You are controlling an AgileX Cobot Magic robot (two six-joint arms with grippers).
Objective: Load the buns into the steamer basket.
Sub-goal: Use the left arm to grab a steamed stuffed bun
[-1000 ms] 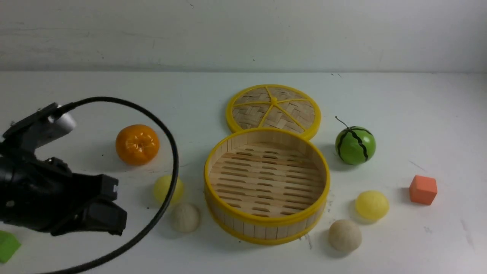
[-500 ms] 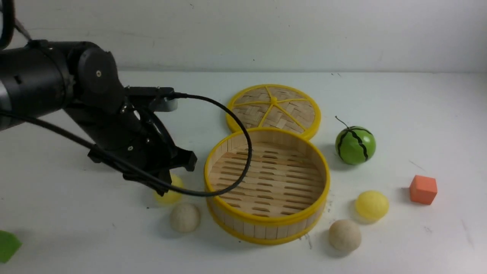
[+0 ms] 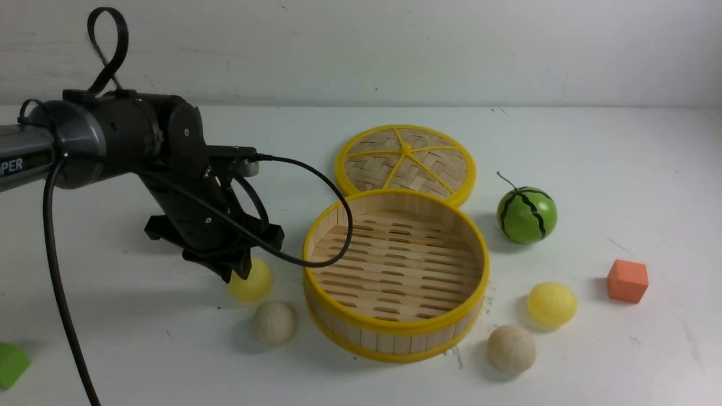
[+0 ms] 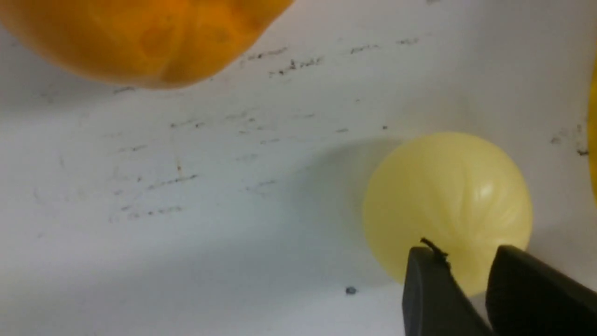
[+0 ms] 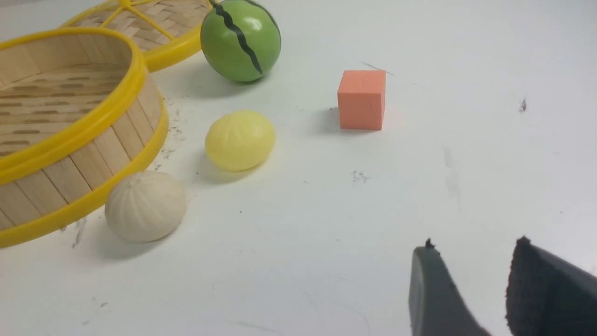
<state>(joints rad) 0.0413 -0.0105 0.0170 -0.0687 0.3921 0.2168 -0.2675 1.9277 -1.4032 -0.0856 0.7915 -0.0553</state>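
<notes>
**Buns all outside the basket; left hand at the first one**

Surface (image 3: 141, 338) carries everything. The steamer basket (image 3: 395, 341) stands in the middle with its slatted floor bare, and the woven lid (image 3: 405, 158) lies against its far rim.

The left hand (image 3: 237, 269) hangs low to the left of the basket. Its fingertips are parted a little with nothing between them, right at the edge of the left yellow bun (image 3: 252, 282). Whether they touch it I cannot tell. The right hand (image 5: 473, 247) is parted and empty over bare surface.

A cream bun (image 3: 274, 322) lies near the yellow one. Another yellow bun (image 3: 551, 304) and cream bun (image 3: 511, 348) lie to the right of the basket.

The buns look light, smooth and probably squashy, and being round they may roll or slip out. The hold should go across the widest middle, from above, with the fingers spread wider first.
</notes>
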